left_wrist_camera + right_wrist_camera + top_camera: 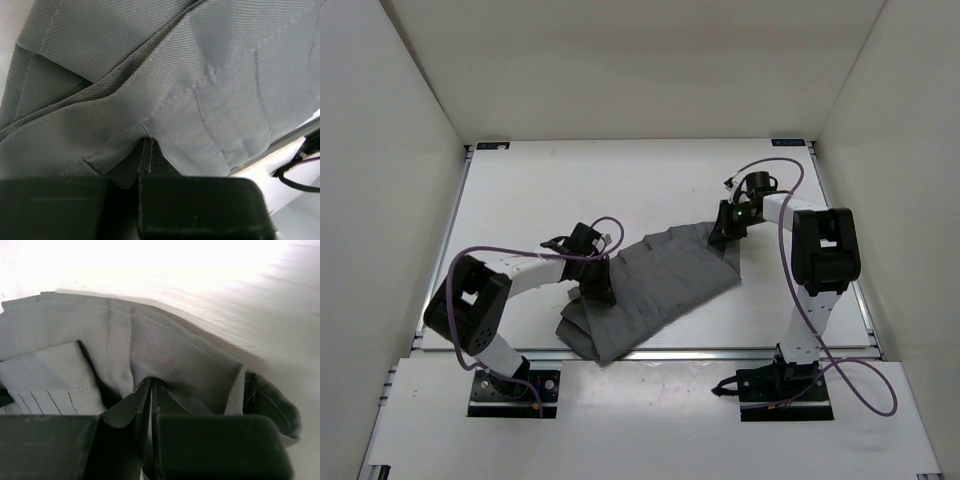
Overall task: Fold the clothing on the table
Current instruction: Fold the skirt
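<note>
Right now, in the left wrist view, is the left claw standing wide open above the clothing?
No, the left claw is shut, with a small fold of the grey clothing pinched in it.

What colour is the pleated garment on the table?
Dark grey; the pleated fabric garment shows best in the top external view.

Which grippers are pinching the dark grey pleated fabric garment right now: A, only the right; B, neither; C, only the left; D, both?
D: the left gripper and the right gripper each have jaws closed on a fold of the dark grey pleated fabric garment.
</note>
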Motion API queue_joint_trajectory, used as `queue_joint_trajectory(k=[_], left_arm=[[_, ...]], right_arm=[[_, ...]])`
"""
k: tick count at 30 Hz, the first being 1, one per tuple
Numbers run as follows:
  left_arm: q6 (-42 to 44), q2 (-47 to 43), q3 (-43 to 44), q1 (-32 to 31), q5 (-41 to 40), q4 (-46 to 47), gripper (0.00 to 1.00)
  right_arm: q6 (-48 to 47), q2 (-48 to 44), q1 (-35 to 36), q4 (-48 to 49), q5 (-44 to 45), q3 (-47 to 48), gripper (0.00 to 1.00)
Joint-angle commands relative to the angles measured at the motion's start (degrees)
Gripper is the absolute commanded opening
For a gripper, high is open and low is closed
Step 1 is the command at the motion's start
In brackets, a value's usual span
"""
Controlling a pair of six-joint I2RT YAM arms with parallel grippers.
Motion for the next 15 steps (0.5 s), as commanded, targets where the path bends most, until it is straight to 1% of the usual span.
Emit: queue_joint_trajectory(k=[1,5,6,10,11,15], left_arm=[[1.7,3.52,4.12,-0.59,-2.78,-2.27,0.0],[4.86,10.46,12.55,2.04,-6.21,-6.5,0.0],[6.09,11.53,15.7,2.74,-6.91,-7.63,0.0],[11.71,21.09,29.75,5.99,-9.03,-12.73,0.0],[12.16,24.08,34.49,5.91,-8.77,-14.74,0.0],[16.46,32.96,47.42,6.96,-9.55,-21.51,0.0]], right_arm=[[0.18,0.55,-1.68,0.24,3.33,-0.07,0.03],[-0.53,0.89,-2.29,-0.03,5.18,-0.25,0.03],[-0.61,0.81,-2.47,-0.38,6.06,-0.51,0.03],[0.35,-0.42,-2.73,0.85,6.94,-2.44,0.03],[0.44,-0.42,-3.08,1.02,6.77,-2.44,0.04],[2.63,-2.0,-4.32,2.33,7.21,-1.75,0.03]])
